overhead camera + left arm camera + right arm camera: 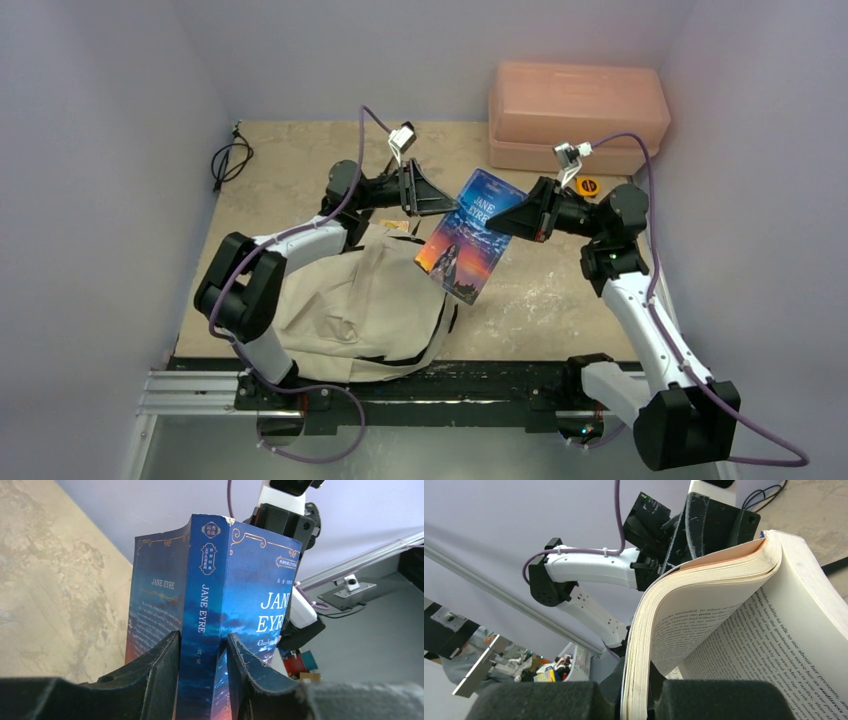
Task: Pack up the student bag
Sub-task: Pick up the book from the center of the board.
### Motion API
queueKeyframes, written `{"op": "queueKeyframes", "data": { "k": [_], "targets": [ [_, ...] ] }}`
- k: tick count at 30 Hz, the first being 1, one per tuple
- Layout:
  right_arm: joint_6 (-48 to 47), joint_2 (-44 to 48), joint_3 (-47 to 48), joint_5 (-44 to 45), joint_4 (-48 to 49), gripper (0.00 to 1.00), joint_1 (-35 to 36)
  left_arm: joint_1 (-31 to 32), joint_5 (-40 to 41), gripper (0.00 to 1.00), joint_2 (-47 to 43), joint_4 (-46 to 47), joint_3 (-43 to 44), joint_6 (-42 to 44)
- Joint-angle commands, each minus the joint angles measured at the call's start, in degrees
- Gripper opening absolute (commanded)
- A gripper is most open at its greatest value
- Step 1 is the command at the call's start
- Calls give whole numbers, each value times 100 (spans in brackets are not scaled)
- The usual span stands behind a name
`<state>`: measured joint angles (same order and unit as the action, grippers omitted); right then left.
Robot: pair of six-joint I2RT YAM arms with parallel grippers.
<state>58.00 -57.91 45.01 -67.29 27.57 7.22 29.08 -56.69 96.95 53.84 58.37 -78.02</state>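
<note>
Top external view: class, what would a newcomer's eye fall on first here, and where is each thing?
The blue Jane Eyre book stands out first, held in mid-air at the centre between the left hand and the right hand. Below it, to the near left, lies the beige student bag. A salmon-pink box sits in the far right corner.

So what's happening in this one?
Both arms have a Jane Eyre paperback up in the air beside the beige student bag. The right gripper is shut on a sheaf of its pages; the left gripper straddles the spine, though a firm clamp can't be confirmed. The bag lies on the table, book not yet inside.
</note>
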Motion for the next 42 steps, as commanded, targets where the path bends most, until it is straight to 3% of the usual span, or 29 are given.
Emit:
{"op": "queueKeyframes", "data": {
  "k": [1,6,11,14,18,27,29,31,36,42],
  "targets": [
    [-162,138,368,170,553,0,88,79,-281,29,27,1972,37,-1020],
    [-1052,126,549,419,-692,0,93,62,-194,1,-247,1783,-92,-739],
    [-2234,37,785,999,-2402,21,92,32,148,0,-956,-446,-241,718],
    [-2478,6,744,1186,-2726,28,95,36,579,0,-1396,-1841,-276,1621],
    [-2937,-139,873,1611,-3466,49,88,13,1063,0,-1764,-3139,-268,2379],
    [-3229,-679,1155,2227,-3893,71,88,-16,1201,0,-2082,-3712,-673,2739],
    [-3283,-780,1406,2386,-3968,81,91,-25,1234,0,-2157,-3976,-673,2973],
    [-3319,-880,1599,2337,-3874,97,88,-30,1212,0,-2211,-4114,-690,3090],
    [-3497,-1411,1905,1322,-3317,99,179,-34,907,0,-2224,-4156,-682,3296],
    [-4072,-1834,1943,509,-2563,99,882,-34,538,0,-2239,-4546,-532,3923]
  ]
}}
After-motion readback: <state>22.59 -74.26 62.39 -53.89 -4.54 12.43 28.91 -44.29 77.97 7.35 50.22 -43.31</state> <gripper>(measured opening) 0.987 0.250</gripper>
